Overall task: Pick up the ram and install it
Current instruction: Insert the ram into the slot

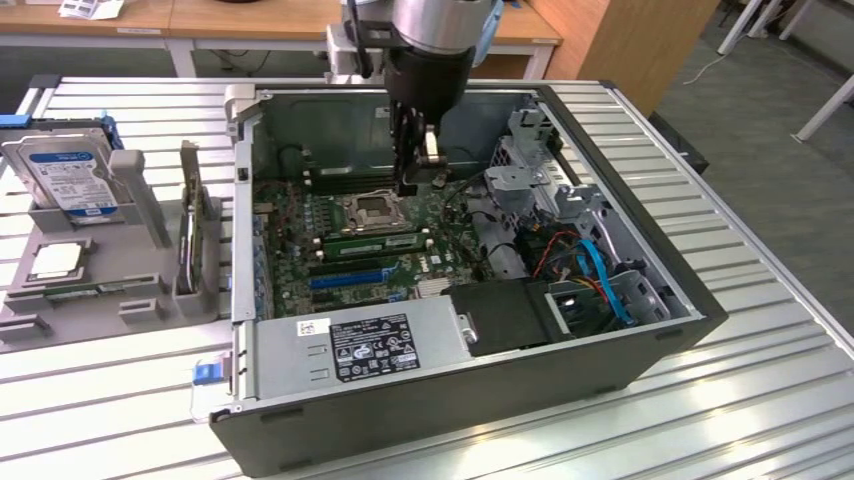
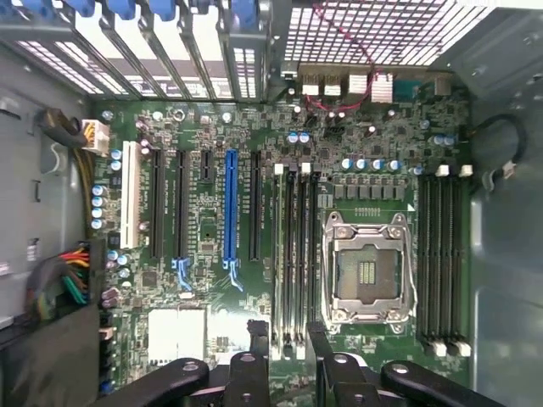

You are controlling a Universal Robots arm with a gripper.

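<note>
Arm upright inside the case [image 1: 441,400]; gripper [image 1: 419,186] slightly spread above the ram [image 1: 374,243], apparently seated in its slot.

Robotics lab by the look of it, slatted metal workbench [image 1: 107,385] up front, opened PC tower [image 1: 467,425] on it, grey parts fixture [image 1: 80,297] holding a hard drive [image 1: 60,175], wooden desks [image 1: 240,18] behind, grey carpet floor [image 1: 774,130].

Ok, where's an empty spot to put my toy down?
The slatted table is bare in front of the grey holder, toward the camera, and along the exterior view's right of the computer case. Inside the case is crowded: motherboard, cables, and the gripper.
</note>
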